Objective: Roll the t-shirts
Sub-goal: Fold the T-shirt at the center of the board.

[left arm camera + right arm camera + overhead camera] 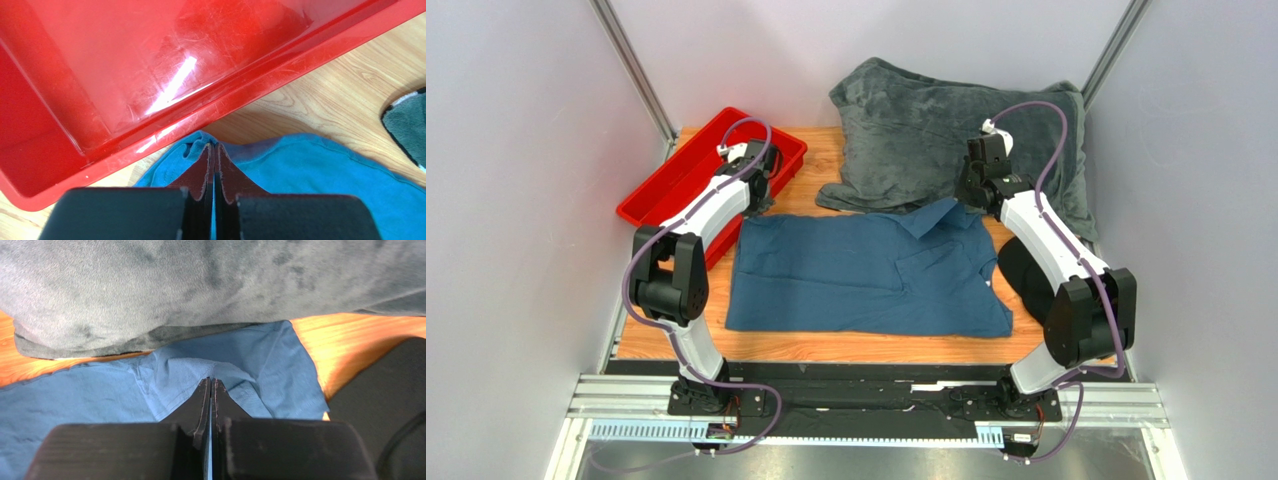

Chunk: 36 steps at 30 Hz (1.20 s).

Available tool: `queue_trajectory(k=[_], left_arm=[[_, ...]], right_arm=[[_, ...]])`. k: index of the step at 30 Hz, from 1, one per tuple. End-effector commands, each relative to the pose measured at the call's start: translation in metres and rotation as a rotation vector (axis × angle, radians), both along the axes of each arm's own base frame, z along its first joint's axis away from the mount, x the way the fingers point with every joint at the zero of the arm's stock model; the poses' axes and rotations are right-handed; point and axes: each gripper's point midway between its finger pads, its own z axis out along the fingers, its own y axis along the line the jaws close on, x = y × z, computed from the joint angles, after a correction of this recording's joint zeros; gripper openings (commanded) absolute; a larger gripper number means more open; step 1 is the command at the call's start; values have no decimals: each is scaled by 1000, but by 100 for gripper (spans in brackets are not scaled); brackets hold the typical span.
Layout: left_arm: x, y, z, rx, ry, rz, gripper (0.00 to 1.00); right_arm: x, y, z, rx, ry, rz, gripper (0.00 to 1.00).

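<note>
A teal-blue t-shirt (866,275) lies spread flat across the middle of the wooden table (826,347), filling the centre of the overhead view. Its lower edge runs near the table's near side. Its upper edge reaches towards a red tray (696,160) in the upper left of the frame and a fuzzy grey blanket (926,130) heaped at the top centre and upper right.

The left gripper (761,198) sits at the shirt's upper left corner, just beside the tray. In the left wrist view its jaws are clenched together on that corner. The blue cloth (325,170) bunches up to the fingertips (206,165), and a thin sliver of blue shows between the fingers. The tray's rim (150,60) crosses the frame diagonally just beyond the tips. A bit of the blanket (407,125) shows at the right edge.

The right gripper (971,195) is at the shirt's upper right corner, where the cloth meets the blanket's lower edge. In the right wrist view its jaws are likewise pressed shut on the cloth. The shirt (75,400) puckers into small folds around the fingertips (202,400), with a pale blue line between the fingers. The blanket (200,280) fills the upper half of that frame, and its hem overlaps the shirt just beyond the tips.

A dark shape (1021,275) lies on the table at the shirt's right side, partly under the right arm — I cannot tell what it is.
</note>
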Motion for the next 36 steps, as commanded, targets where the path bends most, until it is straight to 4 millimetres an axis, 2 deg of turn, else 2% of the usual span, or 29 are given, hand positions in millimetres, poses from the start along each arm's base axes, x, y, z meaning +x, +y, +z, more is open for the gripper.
queue_trajectory(k=[1,7,10,11,12,14,16,18,19,23,32,36], left_arm=[[7,4,39,-10,-88,-16,0],[1,7,42,-13,-87,-32,0],[-3,9,40,-22,-87,-35,0],[-6,10,38,-23,-81,-35,0],[-8,10,36,-24,-76,-35,0],[-11,10,34,-30,-71,-39,0],[-16,10,30,-38,-62,-40,0],[-19,10,28,-45,-62,-38,0],[-22,10,26,-47,-58,-38,0],[-31,15,21,-49,-46,-23,0],[-49,24,20,-59,-51,-6,0],[-56,26,18,-61,-52,0,0]], right_arm=[[-7,-5,41,-15,-69,-3,0],[-35,-9,52,-4,-67,-6,0],[-54,-17,42,-23,-27,-28,0],[-61,-18,46,-11,-35,-30,0],[-69,-19,37,-12,-10,-30,0],[-82,-18,36,15,-7,-30,0],[-94,-15,23,29,25,-16,0],[-104,-13,22,46,23,-13,0],[-110,-13,15,43,39,-9,0],[-126,-15,8,41,63,-10,0],[-153,-21,10,43,79,-5,0],[-166,-21,3,52,106,3,0]])
